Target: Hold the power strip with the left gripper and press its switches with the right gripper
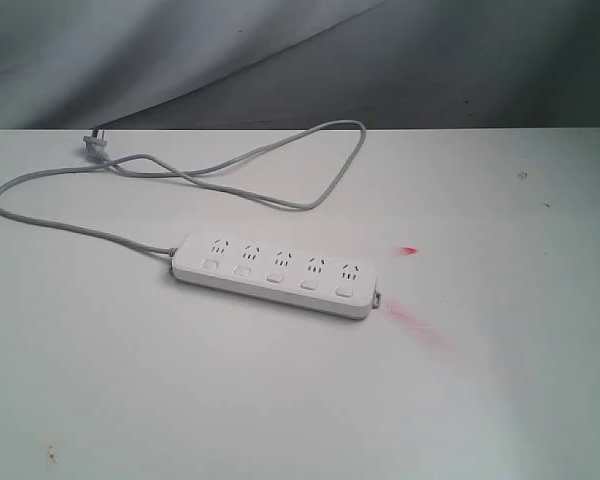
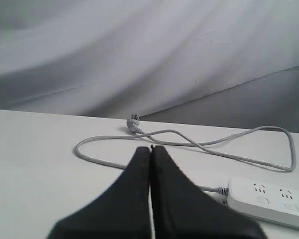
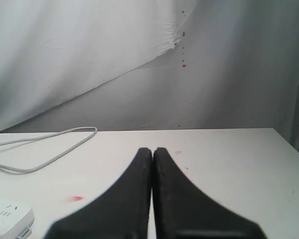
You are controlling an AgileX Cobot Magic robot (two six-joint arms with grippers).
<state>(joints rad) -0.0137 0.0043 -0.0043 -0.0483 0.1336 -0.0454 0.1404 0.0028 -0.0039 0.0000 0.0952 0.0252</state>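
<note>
The white power strip (image 1: 273, 274) lies flat near the middle of the table, angled slightly, with five outlets in a row. Its row of small white switches (image 1: 274, 277) runs along its near side. A grey cord (image 1: 230, 165) loops away behind it to a plug (image 1: 95, 146). Neither arm appears in the exterior view. In the left wrist view my left gripper (image 2: 150, 149) is shut and empty, short of the power strip (image 2: 269, 199) and its cord (image 2: 189, 144). My right gripper (image 3: 153, 150) is shut and empty too, with a corner of the power strip (image 3: 7, 215) off to one side.
The white table (image 1: 130, 400) carries a red mark (image 1: 409, 250) and a pink smear (image 1: 412, 320) beside the strip's right end. A crumpled grey-white cloth backdrop (image 1: 180, 50) hangs behind the table's far edge.
</note>
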